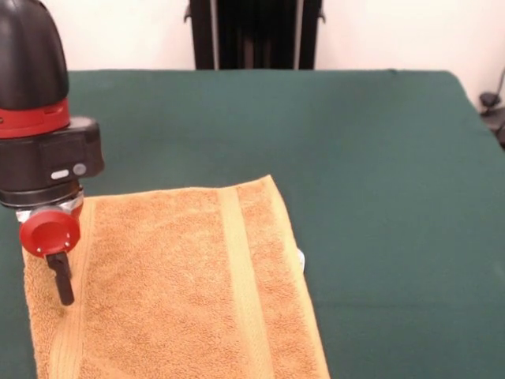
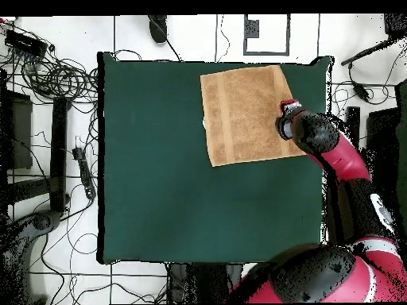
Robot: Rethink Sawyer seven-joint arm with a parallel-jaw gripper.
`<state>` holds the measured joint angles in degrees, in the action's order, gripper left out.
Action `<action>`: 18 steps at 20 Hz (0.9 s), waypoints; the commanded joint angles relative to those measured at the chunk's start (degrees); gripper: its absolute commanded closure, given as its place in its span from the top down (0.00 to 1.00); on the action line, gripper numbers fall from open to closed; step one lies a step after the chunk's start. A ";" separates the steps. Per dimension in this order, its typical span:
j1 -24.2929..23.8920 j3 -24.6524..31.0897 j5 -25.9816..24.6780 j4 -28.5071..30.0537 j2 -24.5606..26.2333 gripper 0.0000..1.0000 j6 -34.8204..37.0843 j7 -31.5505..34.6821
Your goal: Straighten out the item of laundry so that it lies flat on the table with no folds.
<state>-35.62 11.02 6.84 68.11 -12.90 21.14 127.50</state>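
Table [image 1: 379, 158], green cloth, spreads wide on some sides of the gripper. Towel [image 1: 181, 284] lies spread on it directly under the gripper, looks flat with no visible folds; in overhead it sits near one table corner. Paler band [image 1: 245, 284] runs across the towel off to the gripper's side, well apart. Gripper [image 1: 61, 286] sits over the towel's edge strip; open or closed: cannot tell.
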 commanded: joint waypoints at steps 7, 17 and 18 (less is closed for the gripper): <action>-1.08 17.07 -9.21 12.13 7.99 1.00 -1.87 -8.15; -2.37 21.82 -12.23 10.37 10.48 1.00 -1.27 -6.65; -2.32 21.91 -12.42 10.43 10.33 1.00 -1.07 -6.36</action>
<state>-42.28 22.41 -2.22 69.86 -12.40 19.26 127.50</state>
